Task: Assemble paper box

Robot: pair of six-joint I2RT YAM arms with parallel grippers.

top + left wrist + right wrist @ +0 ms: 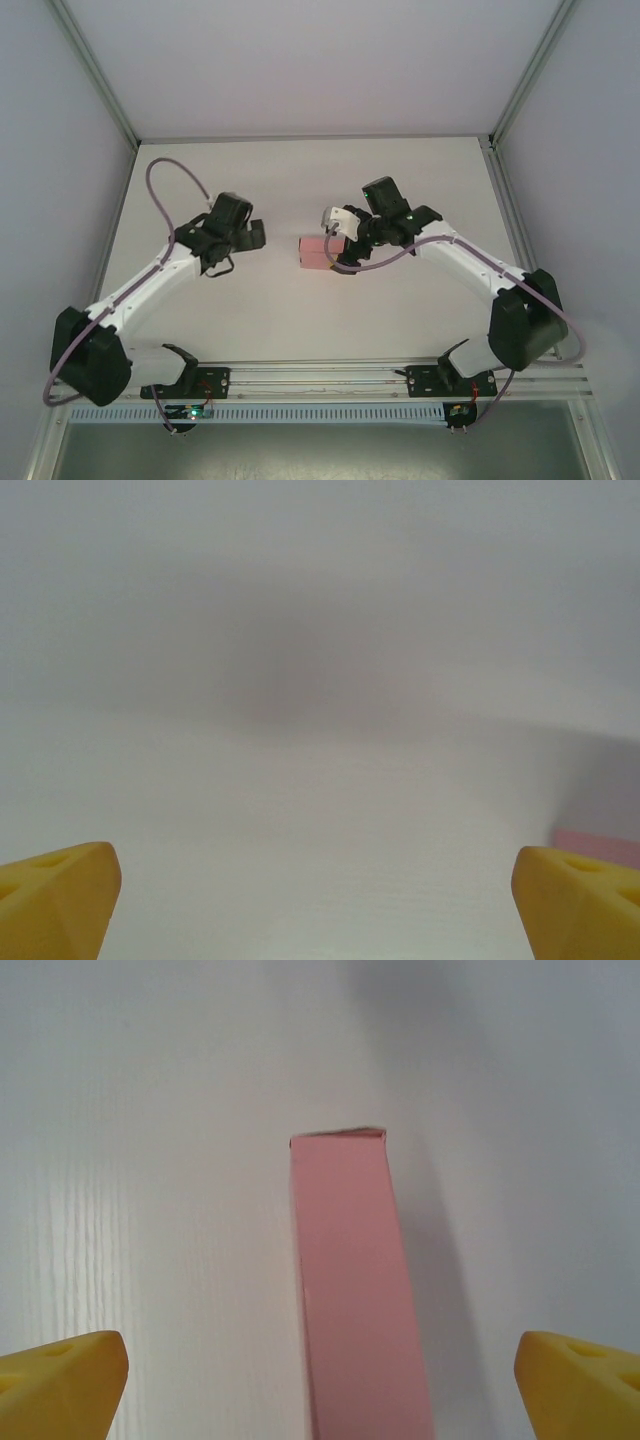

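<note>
Box is lying folded into a slim pink block on the white table, near its middle, with neither gripper holding it; left gripper is hanging at the box's nine o'clock, apart from it, jaws standing wide with nothing between them; right gripper is hovering at the box's three o'clock, right over its end, jaws likewise spread and empty; from the right wrist the box is running toward twelve o'clock between the yellow fingers, touching neither; from the left wrist a blurred pink sliver, probably the box, is showing at four o'clock.
</note>
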